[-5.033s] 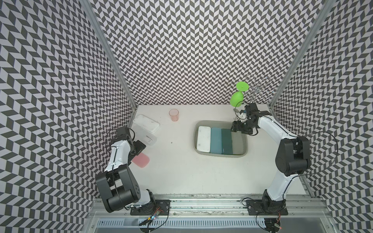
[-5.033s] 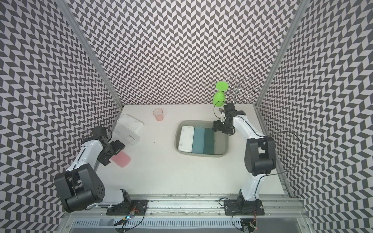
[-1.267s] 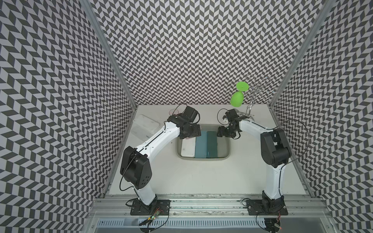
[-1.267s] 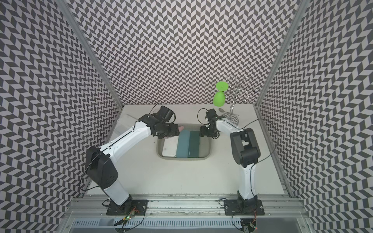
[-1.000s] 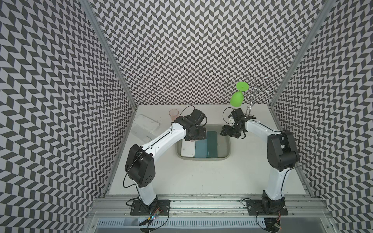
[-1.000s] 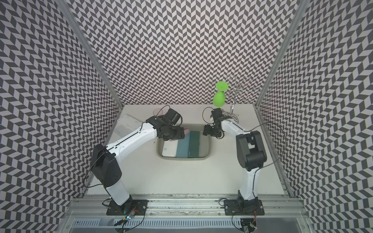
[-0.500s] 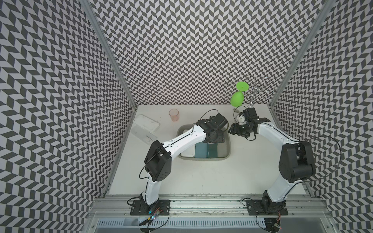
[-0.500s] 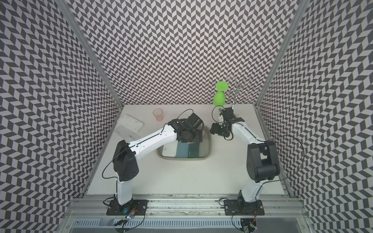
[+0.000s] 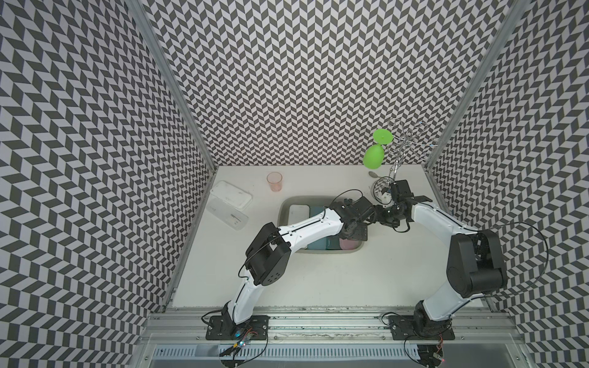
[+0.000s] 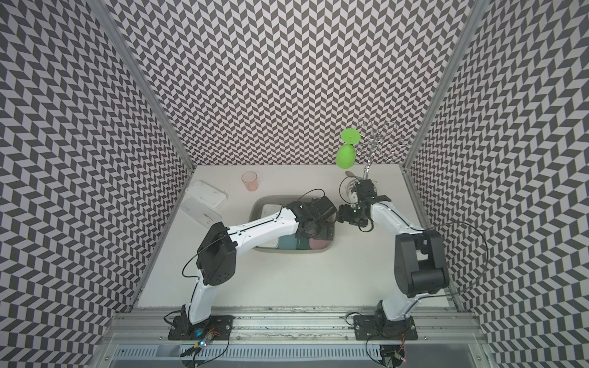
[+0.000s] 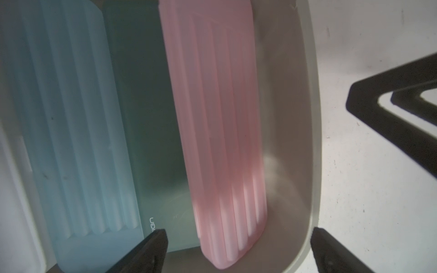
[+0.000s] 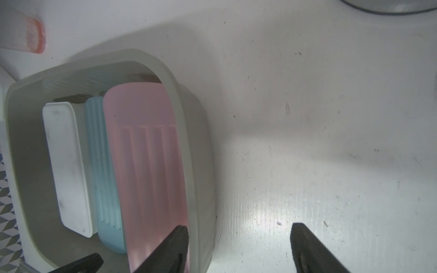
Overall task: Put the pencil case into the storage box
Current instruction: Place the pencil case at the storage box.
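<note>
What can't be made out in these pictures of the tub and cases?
- Both top views: the white left arm covers the middle of the shallow grey-olive plastic storage box; only one end of the pink ribbed pencil case shows.
- Right wrist view: that case hides the dark teal smooth pencil case.
- Left wrist view: the white rectangular pencil case is cut off by the edge.

My left arm (image 9: 306,223) & right arm (image 9: 430,216): white shells, chunky black joint blocks. Thin black cables (image 9: 349,191) loop alongside. Black base plates (image 9: 220,331) w/ screws. Tool fingers (image 11: 146,255) black, tapered.
</note>
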`<control>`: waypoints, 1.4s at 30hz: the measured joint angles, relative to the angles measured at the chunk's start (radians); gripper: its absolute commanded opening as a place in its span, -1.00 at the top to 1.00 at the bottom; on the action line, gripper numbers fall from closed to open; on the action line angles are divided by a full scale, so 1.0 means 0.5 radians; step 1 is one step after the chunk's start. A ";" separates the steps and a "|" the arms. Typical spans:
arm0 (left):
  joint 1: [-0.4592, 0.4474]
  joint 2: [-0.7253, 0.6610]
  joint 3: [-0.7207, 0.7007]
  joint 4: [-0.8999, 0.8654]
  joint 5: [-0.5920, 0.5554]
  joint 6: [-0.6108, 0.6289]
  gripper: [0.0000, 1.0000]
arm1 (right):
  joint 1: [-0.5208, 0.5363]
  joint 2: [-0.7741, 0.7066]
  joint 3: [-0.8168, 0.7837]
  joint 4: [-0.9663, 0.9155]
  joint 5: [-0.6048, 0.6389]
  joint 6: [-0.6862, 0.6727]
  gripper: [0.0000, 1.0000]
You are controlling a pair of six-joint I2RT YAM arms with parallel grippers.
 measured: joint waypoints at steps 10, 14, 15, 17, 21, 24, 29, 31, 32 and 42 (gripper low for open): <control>0.333 -0.446 -0.219 -0.056 -0.135 0.048 -0.78 | 0.000 -0.009 0.053 0.005 -0.033 -0.003 -0.45; 0.557 -0.569 -0.330 -0.026 -0.161 0.152 -0.55 | 0.000 -0.009 0.060 0.009 -0.046 -0.003 -0.45; 0.575 -0.559 -0.336 -0.019 -0.162 0.173 -0.55 | 0.000 -0.009 0.060 0.009 -0.047 -0.002 -0.45; 0.570 -0.511 -0.337 -0.004 -0.151 0.208 -0.55 | 0.000 -0.009 0.060 0.011 -0.048 -0.002 -0.45; 0.494 -0.379 -0.333 0.041 -0.103 0.259 -0.56 | 0.002 -0.009 0.060 0.011 -0.053 0.001 -0.45; 0.454 -0.281 -0.329 0.066 -0.066 0.273 -0.56 | 0.016 -0.009 0.067 0.010 -0.053 -0.002 -0.45; 0.446 -0.188 -0.325 0.107 -0.016 0.288 -0.56 | 0.050 -0.009 0.132 0.011 -0.052 -0.005 -0.44; 0.446 -0.143 -0.319 0.125 -0.004 0.294 -0.56 | 0.066 -0.008 0.151 0.013 -0.052 -0.003 -0.44; 0.446 -0.118 -0.317 0.133 0.001 0.296 -0.56 | 0.072 -0.008 0.154 0.014 -0.053 -0.003 -0.45; 0.404 0.148 -0.036 0.141 0.065 0.341 -0.48 | 0.122 0.016 0.139 0.031 -0.052 -0.002 -0.11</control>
